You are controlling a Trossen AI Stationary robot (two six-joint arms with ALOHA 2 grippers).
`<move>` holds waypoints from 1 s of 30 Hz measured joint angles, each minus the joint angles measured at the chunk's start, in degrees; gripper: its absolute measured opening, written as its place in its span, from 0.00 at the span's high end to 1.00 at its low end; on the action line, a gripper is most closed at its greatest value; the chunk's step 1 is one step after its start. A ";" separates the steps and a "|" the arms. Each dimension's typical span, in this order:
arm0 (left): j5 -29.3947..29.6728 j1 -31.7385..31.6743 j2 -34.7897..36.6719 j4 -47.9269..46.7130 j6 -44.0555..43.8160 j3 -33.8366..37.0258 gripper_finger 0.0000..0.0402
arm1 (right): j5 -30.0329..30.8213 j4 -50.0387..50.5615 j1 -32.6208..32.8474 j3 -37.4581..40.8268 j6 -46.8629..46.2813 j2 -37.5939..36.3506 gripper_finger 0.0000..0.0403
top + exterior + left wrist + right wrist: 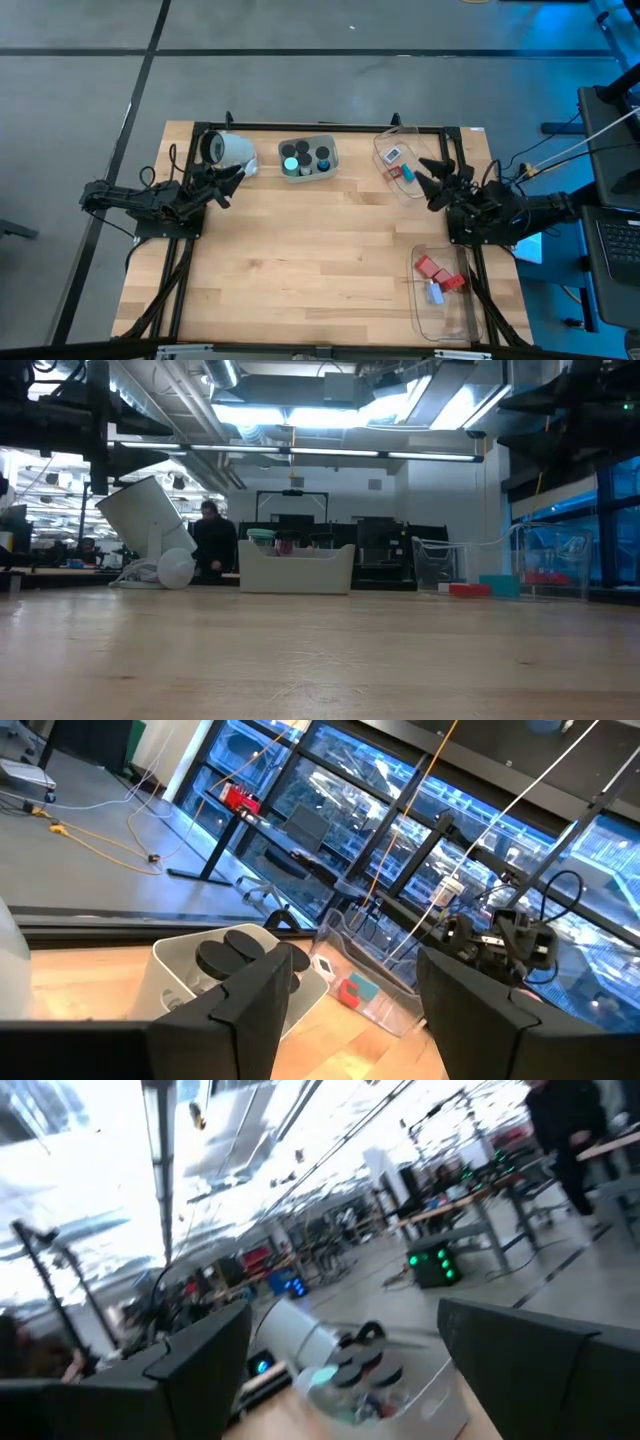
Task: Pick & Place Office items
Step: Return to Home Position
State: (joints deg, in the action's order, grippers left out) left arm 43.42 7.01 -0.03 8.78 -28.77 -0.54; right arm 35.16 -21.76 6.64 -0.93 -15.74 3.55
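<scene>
The office items lie in three trays. Black round caps (305, 152) and a green-glowing one (290, 163) sit in the grey tray (326, 168) at the far middle. A pale rectangle (392, 154) and a red and a teal piece (399, 173) lie in the far clear tray (414, 190). Red blocks (432, 268) and a pale blue piece (436, 293) lie in the near right clear tray (450, 325). My left gripper (236, 178) hovers open by the tipped white cup (230, 150). My right gripper (428, 178) hovers open at the far clear tray's right side.
The white cup (150, 525) stands tilted at the far left, next to the grey tray (296, 568). A dark frame runs along the table's far edge (320, 126). Bare wood (300, 260) fills the middle and near left. A person (212, 540) is in the room behind.
</scene>
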 joint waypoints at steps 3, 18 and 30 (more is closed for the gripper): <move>0.00 0.00 0.01 0.01 0.00 0.00 0.47 | 0.00 -0.05 -2.04 0.00 0.01 -1.81 0.20; 0.00 0.00 0.04 0.00 0.00 0.00 0.47 | -0.02 -0.06 -5.86 0.00 0.01 -3.58 0.20; -0.02 0.00 0.04 0.02 0.00 0.00 0.47 | -0.02 -0.06 -5.86 0.00 0.01 -3.58 0.20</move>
State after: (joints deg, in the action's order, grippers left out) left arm 43.40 7.01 0.01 8.80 -28.77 -0.54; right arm 35.14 -21.82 0.78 -0.93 -15.73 -0.03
